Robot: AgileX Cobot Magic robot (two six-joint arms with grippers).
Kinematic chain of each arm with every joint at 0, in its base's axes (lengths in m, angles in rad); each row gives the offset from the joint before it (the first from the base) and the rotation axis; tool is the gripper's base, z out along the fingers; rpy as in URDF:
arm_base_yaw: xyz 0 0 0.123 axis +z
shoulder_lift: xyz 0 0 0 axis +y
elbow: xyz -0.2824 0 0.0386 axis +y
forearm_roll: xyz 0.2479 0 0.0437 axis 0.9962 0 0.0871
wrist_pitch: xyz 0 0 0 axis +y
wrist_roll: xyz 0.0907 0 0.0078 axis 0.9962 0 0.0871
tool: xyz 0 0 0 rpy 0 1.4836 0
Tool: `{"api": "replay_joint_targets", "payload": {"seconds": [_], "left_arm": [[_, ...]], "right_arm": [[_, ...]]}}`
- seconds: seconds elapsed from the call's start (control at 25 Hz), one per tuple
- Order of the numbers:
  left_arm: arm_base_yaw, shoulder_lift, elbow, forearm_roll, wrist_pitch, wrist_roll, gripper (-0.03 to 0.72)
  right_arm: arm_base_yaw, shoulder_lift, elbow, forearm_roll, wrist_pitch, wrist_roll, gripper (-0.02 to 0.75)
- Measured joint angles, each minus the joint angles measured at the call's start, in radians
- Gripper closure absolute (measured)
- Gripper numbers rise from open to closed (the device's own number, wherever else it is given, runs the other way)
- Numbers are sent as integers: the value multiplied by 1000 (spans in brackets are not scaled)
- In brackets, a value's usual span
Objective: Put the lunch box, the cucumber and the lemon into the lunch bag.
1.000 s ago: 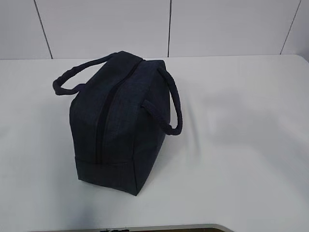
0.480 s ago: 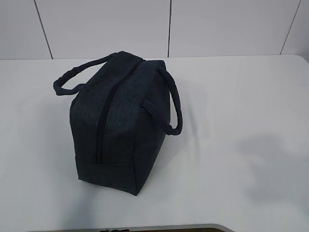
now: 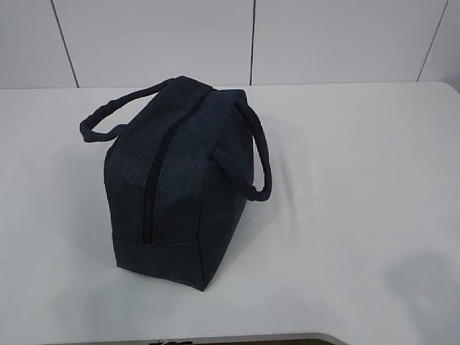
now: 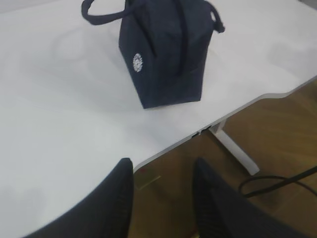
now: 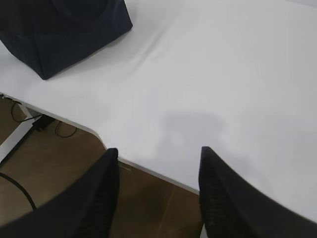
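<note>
The dark navy lunch bag (image 3: 180, 180) stands on the white table (image 3: 345, 180), its top zip closed and its two handles hanging out to the sides. In the left wrist view the lunch bag (image 4: 166, 54) shows its small white round logo. A corner of the lunch bag (image 5: 59, 29) shows in the right wrist view. The lunch box, the cucumber and the lemon are out of view. My left gripper (image 4: 162, 167) is open and empty above the table's front edge. My right gripper (image 5: 159, 154) is open and empty above the front edge, right of the bag. Neither gripper shows in the exterior view.
The table's front edge (image 4: 237, 106) runs close under both grippers, with brown floor (image 5: 59, 163), a white table leg (image 4: 237, 151) and black cables (image 4: 277, 181) below. A white panelled wall (image 3: 251, 36) stands behind the table.
A soft shadow on the table's right part has slid from the middle right down to the bottom right corner. The bag has not moved.
</note>
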Motion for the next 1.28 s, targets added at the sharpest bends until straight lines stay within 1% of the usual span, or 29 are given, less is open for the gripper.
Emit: {"api": "replay_joint_targets", "payload": {"seconds": [0.08, 0.2, 0.28, 0.44, 1.0, 1.08, 1.16, 1.28], "left_arm": [[0, -51, 56, 43, 0, 0, 421], [0, -55, 137, 95, 4, 0, 427], [0, -55, 173, 108, -16, 0, 436], [0, -55, 213, 116, -125, 0, 447], [4, -55, 227, 116, -157, 2, 450], [28, -55, 227, 111, -157, 2, 451], [66, -55, 227, 109, -157, 2, 451], [157, -55, 227, 109, -157, 4, 451]], "right_arm": [[0, -41, 44, -2, -2, -2, 342], [0, -88, 99, -4, -13, -4, 342], [0, -93, 110, -4, -20, -6, 342], [0, -94, 115, -4, -31, -6, 342], [0, -94, 120, -4, -45, 22, 342], [-19, -94, 120, -6, -45, 22, 342], [-55, -94, 120, -12, -45, 24, 342], [-163, -94, 120, -12, -45, 24, 342]]}}
